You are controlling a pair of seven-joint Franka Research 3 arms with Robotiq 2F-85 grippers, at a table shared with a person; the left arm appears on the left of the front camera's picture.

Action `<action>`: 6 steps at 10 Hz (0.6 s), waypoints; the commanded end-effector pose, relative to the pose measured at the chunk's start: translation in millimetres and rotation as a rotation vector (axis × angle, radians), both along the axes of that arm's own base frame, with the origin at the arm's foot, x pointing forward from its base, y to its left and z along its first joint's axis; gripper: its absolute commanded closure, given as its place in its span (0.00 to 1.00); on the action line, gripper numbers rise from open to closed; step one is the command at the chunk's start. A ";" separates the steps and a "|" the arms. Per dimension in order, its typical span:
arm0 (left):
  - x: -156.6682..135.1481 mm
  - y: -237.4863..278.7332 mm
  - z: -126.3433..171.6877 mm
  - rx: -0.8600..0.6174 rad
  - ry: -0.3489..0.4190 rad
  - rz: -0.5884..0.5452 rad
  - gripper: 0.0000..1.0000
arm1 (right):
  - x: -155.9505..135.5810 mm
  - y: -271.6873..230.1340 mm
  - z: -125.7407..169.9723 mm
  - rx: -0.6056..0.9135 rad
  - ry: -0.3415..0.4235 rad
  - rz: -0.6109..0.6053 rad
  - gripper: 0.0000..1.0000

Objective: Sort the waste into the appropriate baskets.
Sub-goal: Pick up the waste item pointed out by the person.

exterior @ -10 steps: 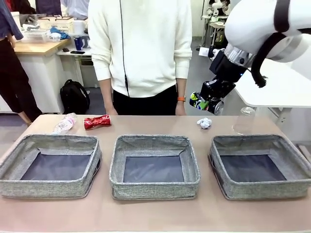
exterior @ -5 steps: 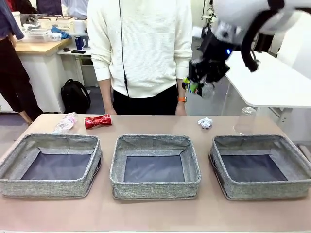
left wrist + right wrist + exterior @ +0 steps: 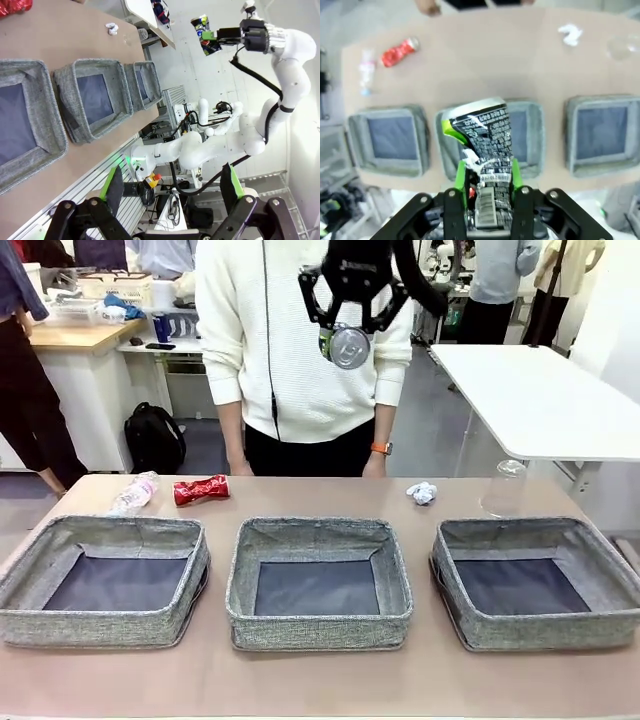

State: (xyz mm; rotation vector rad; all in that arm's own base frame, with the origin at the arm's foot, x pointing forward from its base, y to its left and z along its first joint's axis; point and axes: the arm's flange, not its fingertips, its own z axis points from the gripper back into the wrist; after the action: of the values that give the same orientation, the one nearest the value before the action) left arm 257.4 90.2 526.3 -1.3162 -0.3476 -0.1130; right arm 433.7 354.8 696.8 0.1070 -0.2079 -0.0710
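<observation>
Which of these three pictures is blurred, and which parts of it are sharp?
Right wrist view: the table and crushed red can are smeared, yet the crushed dark can in the right end effector is sharp. Front view: mostly sharp. Left wrist view: sharp, but rolled sideways.

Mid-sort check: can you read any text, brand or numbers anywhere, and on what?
White print on the crushed dark can, held in the right claw: too blurred to read.
Markings on the red can: too small to read.
Label on the bottle: unreadable.
Nothing else legible.
</observation>
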 end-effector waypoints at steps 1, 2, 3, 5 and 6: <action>0.2 -0.6 1.7 -0.013 -0.026 -0.006 0.00 | 14.4 26.3 28.9 -0.069 -0.007 0.025 0.63; 0.2 -0.6 1.7 -0.013 -0.026 -0.006 0.00 | 11.5 32.0 38.5 -0.071 -0.020 0.031 0.63; 0.2 -0.6 1.7 -0.013 -0.026 -0.006 0.00 | 9.5 36.3 43.8 -0.078 -0.025 0.036 0.63; 0.2 -0.6 1.7 -0.013 -0.026 -0.006 0.00 | 10.3 35.9 47.1 -0.089 -0.048 0.017 0.63; 0.2 -0.6 1.7 -0.013 -0.026 -0.006 0.00 | 10.7 33.1 49.3 -0.088 -0.052 0.012 0.63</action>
State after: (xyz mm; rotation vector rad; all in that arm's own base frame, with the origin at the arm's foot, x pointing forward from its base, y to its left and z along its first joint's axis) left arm 257.5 90.3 526.4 -1.3162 -0.3477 -0.1133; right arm 438.9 380.5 733.5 0.0452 -0.2478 -0.0147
